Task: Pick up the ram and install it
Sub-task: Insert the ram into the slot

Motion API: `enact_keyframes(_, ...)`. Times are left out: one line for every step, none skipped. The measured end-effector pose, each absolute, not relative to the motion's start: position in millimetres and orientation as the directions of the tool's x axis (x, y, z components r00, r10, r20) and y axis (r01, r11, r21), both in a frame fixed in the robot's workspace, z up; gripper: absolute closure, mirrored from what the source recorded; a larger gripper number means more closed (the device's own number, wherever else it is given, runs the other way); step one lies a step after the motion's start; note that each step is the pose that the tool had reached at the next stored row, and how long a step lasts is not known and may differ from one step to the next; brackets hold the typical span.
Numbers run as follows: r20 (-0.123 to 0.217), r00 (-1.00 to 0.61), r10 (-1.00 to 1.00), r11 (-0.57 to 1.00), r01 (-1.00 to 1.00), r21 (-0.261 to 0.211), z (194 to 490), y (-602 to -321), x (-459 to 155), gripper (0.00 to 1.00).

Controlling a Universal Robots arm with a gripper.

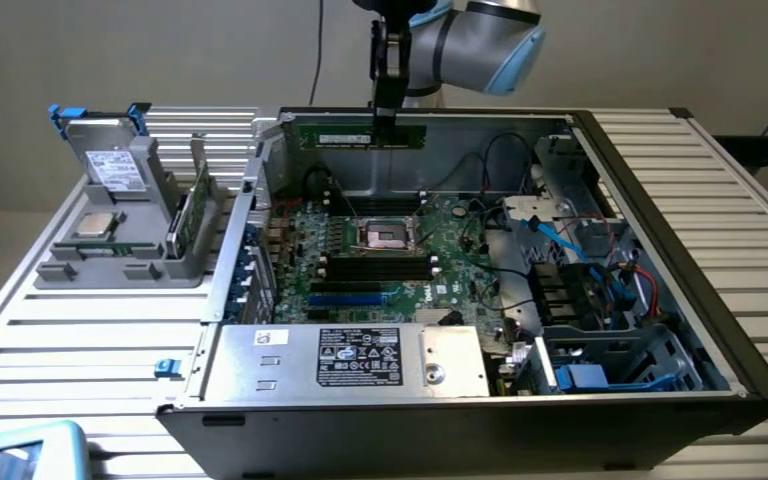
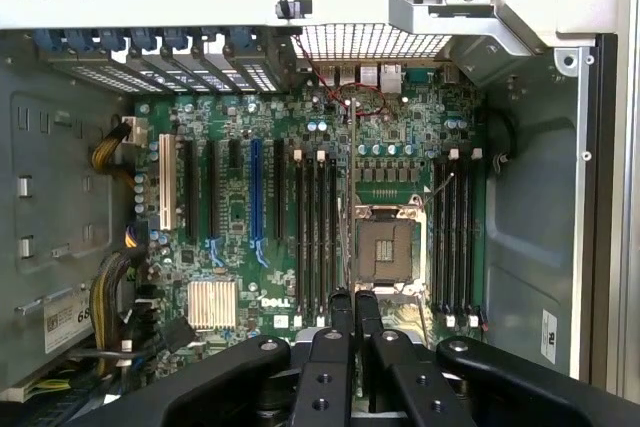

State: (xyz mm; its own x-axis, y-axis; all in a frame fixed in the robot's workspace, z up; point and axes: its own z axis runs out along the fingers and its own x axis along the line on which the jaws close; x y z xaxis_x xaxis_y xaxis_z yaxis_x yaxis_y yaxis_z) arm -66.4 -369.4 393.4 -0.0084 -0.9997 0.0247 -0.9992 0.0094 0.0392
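Gripper (image 1: 387,117): pinching the ram (image 1: 344,135) by its upper edge, fingers nearly pressed together
Ram: hanging level just beneath the gripper
Memory slots (image 1: 379,265): well below the gripper, on the motherboard (image 1: 458,250)
Risk: narrow hold may let the stick tilt, missing a slot

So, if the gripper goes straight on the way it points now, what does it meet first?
Probably the motherboard. The gripper is shut on the ram, so the stick's lower edge would land first, near the black memory slots beside the processor socket. I cannot tell which slot.
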Motion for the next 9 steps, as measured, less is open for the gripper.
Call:
enact_keyframes(0.025,-0.008,-1.0,0.009,-0.999,0.039,393.4,-369.4,-66.4,0.87)
enact_keyframes(0.025,-0.008,-1.0,0.009,-0.999,0.039,393.4,-369.4,-66.4,0.87)
enact_keyframes(0.025,-0.008,-1.0,0.009,-0.999,0.039,393.4,-369.4,-66.4,0.87)
enact_keyframes(0.025,-0.008,-1.0,0.009,-0.999,0.039,393.4,-369.4,-66.4,0.87)
enact_keyframes(0.025,-0.008,-1.0,0.009,-0.999,0.039,393.2,-369.4,-66.4,0.87)
enact_keyframes(0.025,-0.008,-1.0,0.009,-0.999,0.039,392.6,-369.4,-66.4,0.87)
enact_keyframes(0.025,-0.009,-1.0,0.009,-0.999,0.039,391.6,-369.4,-66.4,0.87)
enact_keyframes(0.025,-0.009,-1.0,0.01,-0.999,0.039,390.4,-369.4,-66.3,0.87)
enact_keyframes(0.025,-0.009,-1.0,0.01,-0.999,0.039,389.2,-369.5,-65.7,0.87)
